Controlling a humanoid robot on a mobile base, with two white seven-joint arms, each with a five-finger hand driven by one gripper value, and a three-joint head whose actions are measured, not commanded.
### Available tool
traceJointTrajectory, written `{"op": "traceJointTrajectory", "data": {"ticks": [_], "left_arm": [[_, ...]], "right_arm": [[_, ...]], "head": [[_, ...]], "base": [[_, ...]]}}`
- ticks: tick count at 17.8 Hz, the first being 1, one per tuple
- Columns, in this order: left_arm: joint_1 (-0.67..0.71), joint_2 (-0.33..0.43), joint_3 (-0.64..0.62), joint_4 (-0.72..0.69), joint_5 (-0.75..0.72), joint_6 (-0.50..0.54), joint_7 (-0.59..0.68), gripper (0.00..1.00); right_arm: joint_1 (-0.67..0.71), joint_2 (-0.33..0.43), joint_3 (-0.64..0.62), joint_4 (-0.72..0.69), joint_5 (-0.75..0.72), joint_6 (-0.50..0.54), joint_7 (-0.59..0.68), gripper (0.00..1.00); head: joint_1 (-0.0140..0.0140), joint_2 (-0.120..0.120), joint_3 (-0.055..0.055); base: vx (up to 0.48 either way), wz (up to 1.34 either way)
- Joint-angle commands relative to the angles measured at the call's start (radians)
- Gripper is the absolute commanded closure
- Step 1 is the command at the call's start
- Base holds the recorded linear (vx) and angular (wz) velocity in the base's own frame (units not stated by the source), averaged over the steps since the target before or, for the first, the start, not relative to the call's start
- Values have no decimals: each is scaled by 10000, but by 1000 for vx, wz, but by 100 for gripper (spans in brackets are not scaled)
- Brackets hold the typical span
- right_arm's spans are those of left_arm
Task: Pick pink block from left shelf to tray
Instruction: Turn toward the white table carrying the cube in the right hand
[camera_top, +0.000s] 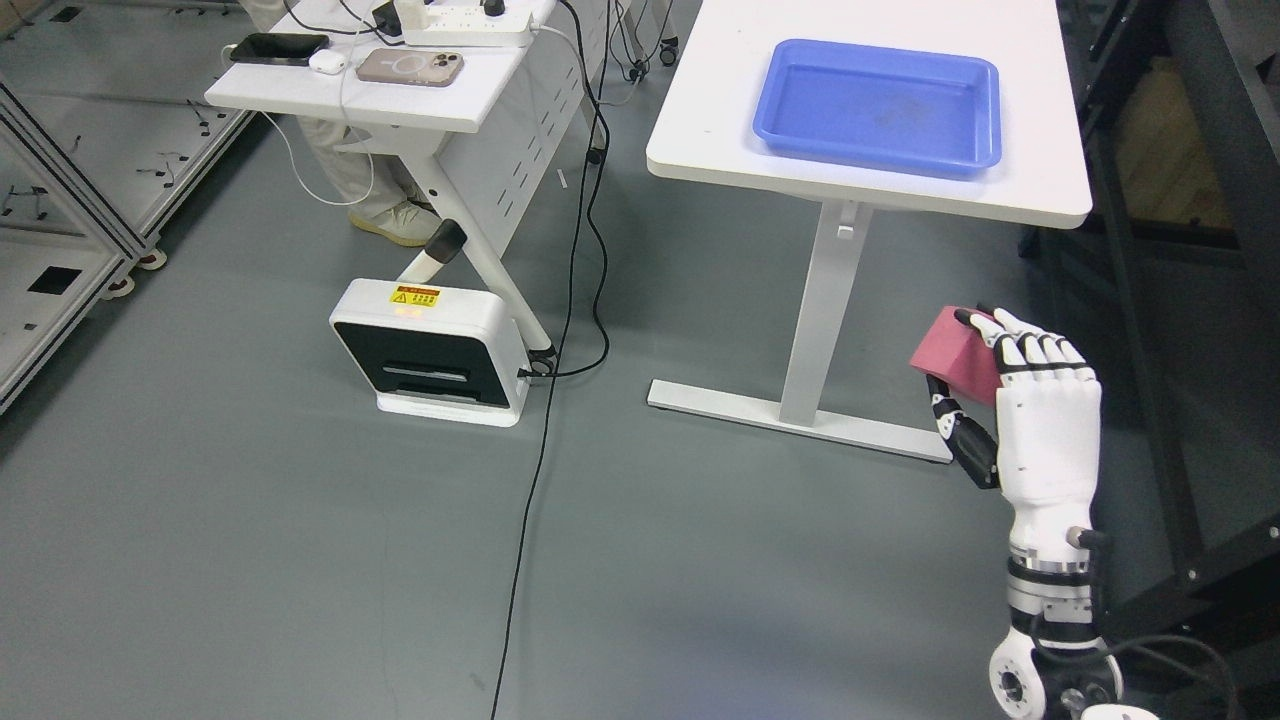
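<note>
- The right hand (1010, 385) grips the pink block (952, 355), fingers over its top and thumb beneath, carrying it above the floor.
- The empty blue tray (878, 158) waits on the white worktop (720, 130), higher and farther off, likely the block's destination.

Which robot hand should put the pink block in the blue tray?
The right hand. It already grips the pink block and is below the table holding the empty blue tray. No left hand shows in the picture.

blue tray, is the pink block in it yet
No, the blue tray holds nothing; the pink block is in the right hand, beside the table.
</note>
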Motion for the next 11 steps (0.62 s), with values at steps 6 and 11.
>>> {"op": "traceJointTrajectory", "data": {"ticks": [6, 11], "left_arm": [[-310, 175, 0, -176, 0, -4, 4, 0], [-310, 175, 0, -176, 0, -4, 4, 0]], "right_arm": [[-39, -3, -1, -2, 0, 2, 25, 98], [-24, -3, 29, -2, 0, 2, 25, 97]], "head": [[0, 0, 0], [0, 0, 0]], "base": [[322, -81], [326, -279]]}}
